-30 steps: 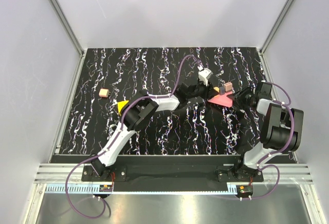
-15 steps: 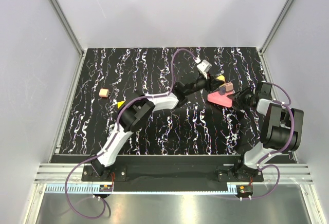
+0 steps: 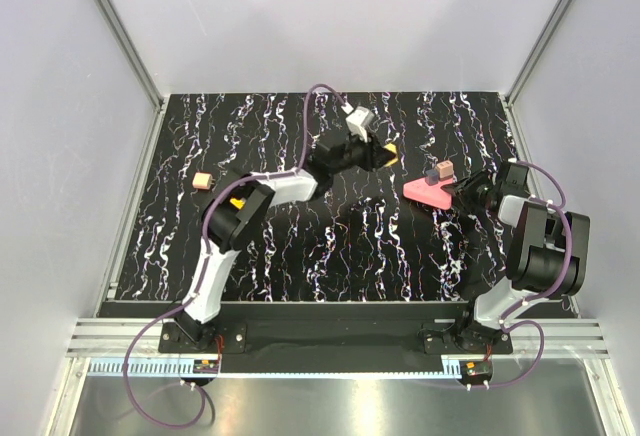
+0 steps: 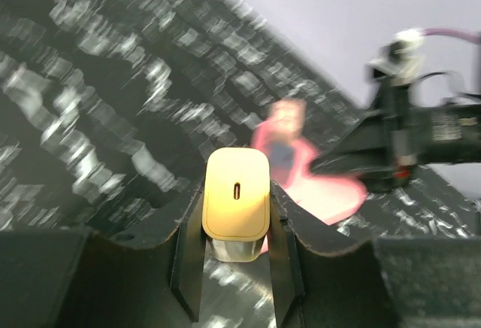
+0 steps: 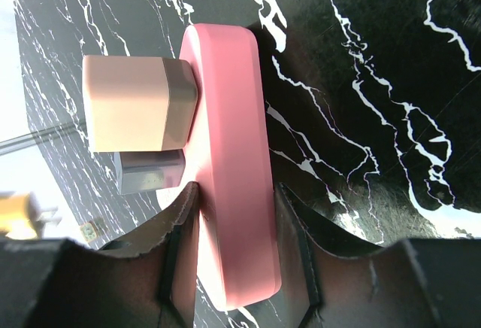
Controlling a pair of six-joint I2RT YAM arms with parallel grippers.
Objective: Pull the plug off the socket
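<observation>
We saw the left gripper [image 3: 378, 153] clenched on the yellow plug [image 4: 236, 200]. The plug sat squarely between the two fingers [image 4: 188, 241], its rounded end projecting past the fingertips and its face with a small slot turned towards the wrist camera. The plug was clear of the pink socket [image 5: 225, 102], which lay ahead of this gripper and a little to its right, well apart from it and blurred in the left wrist view.

The right gripper [image 5: 234, 223] grasped the socket by its near end. One finger pressed each long side of the pink body, and the rest of the body reached forward beyond the fingertips. The socket rested on the black marbled table [image 3: 330, 246]. Two other plugs were seated in the socket's face, ahead of the right fingertips and on their left in the wrist view. A beige plug [image 5: 135, 102] stood farther from the fingers, and a grey plug [image 5: 150, 171] was just beside it, nearer them.

Far off behind the left gripper, near the left arm's elbow, a small tan block [image 3: 201, 181] lay on the table.
</observation>
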